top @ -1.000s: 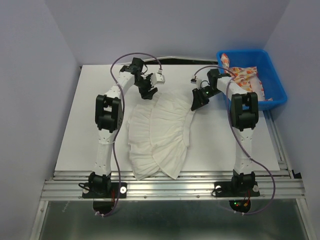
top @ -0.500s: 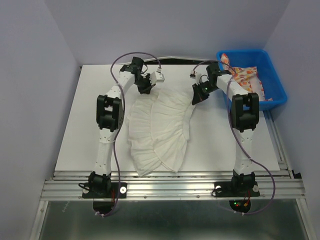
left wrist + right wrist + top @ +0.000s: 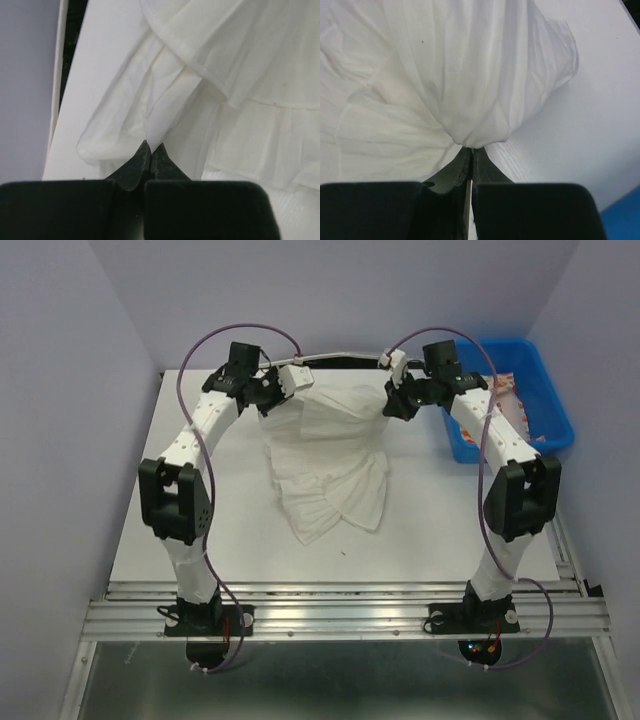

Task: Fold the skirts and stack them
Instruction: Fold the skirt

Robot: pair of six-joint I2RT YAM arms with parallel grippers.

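The white ruffled skirt (image 3: 330, 465) hangs stretched between both grippers at the back of the table, its lower tiers trailing on the surface. My left gripper (image 3: 283, 400) is shut on the skirt's upper left corner. In the left wrist view the gripper (image 3: 151, 146) pinches a fold of white cloth (image 3: 240, 75). My right gripper (image 3: 392, 405) is shut on the upper right corner. The right wrist view shows the gripper (image 3: 471, 149) with bunched cloth (image 3: 460, 75) at its tips. The printed skirt (image 3: 512, 405) lies in the bin, partly hidden by the right arm.
The blue plastic bin (image 3: 552, 400) stands at the back right, just beyond the right arm, and its corner (image 3: 625, 220) shows in the right wrist view. The white table (image 3: 180, 510) ends at a metal rail in front. Purple walls close in the sides and back.
Both grippers closed on the white skirt's top corners, lifted and drew it toward the back. The skirt's spread hem has slid toward the back and lies on the table.
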